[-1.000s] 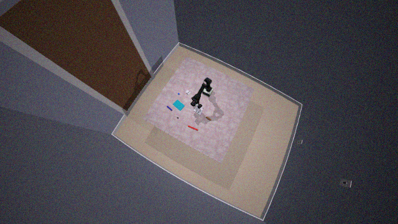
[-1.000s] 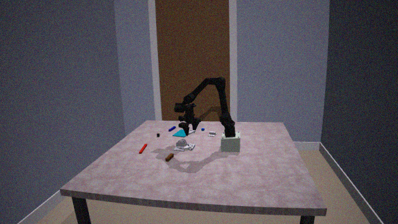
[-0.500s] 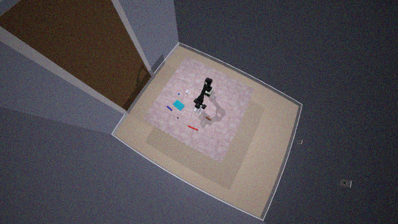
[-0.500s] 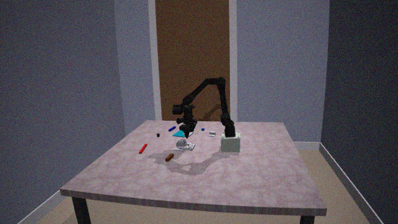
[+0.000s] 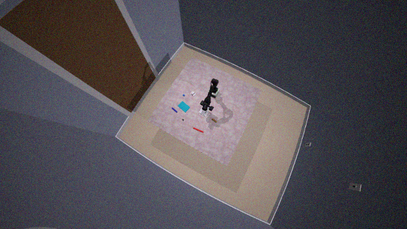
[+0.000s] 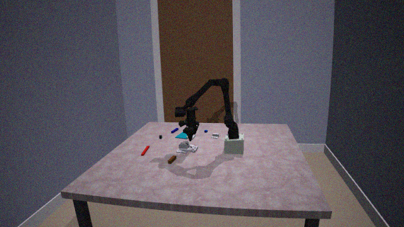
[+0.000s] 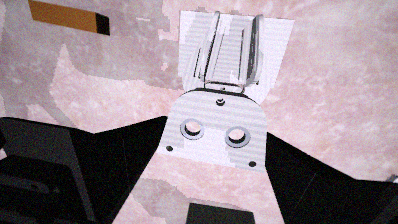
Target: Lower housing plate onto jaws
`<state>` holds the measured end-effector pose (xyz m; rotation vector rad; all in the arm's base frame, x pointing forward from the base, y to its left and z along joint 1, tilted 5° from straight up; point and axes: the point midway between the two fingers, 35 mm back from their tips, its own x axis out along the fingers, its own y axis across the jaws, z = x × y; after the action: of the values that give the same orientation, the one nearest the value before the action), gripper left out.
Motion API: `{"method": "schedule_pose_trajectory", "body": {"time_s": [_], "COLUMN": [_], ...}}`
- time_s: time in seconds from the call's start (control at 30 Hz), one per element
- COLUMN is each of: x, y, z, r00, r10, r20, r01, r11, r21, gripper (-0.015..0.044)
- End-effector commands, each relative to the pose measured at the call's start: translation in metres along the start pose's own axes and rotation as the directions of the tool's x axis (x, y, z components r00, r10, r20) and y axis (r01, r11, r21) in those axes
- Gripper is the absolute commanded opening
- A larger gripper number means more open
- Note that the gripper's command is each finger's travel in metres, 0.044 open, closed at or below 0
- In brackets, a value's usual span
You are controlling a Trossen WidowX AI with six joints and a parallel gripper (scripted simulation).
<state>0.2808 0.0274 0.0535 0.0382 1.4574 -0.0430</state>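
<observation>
Wrist view shows the jaws parted fairly wide and closed on opposite sides of the white housing plate [image 7: 215,116], which spans between them with its two ringed holes facing the camera and its rounded edge toward the white base assembly [image 5: 203,112] [image 6: 191,150] [image 7: 275,50]. Beyond the plate, that assembly rests on the tabletop [image 5: 238,95] [image 6: 252,180] [image 7: 125,100], the plate not seated level on it, with a brown block [image 5: 214,120] [image 6: 172,159] [image 7: 65,17] off to one side. Farther out, bare surface separates the assembly from the red stick [image 5: 198,130] [image 6: 145,150] and the tabletop's edges.
</observation>
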Motion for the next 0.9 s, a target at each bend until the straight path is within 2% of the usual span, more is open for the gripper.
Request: {"method": "schedule_pose_trajectory", "body": {"time_s": [0.0, 0.87], "x": [0.0007, 0.0008], "y": [-0.0002, -0.0083], "z": [-0.0006, -0.0104], "r00": [1.000, 1.000], "r10": [-0.002, -0.003], "r20": [0.000, -0.001], "r01": [0.002, 0.003], "r11": [1.000, 1.000], "r21": [-0.007, -0.027], "gripper": [0.0351, 0.0351]}}
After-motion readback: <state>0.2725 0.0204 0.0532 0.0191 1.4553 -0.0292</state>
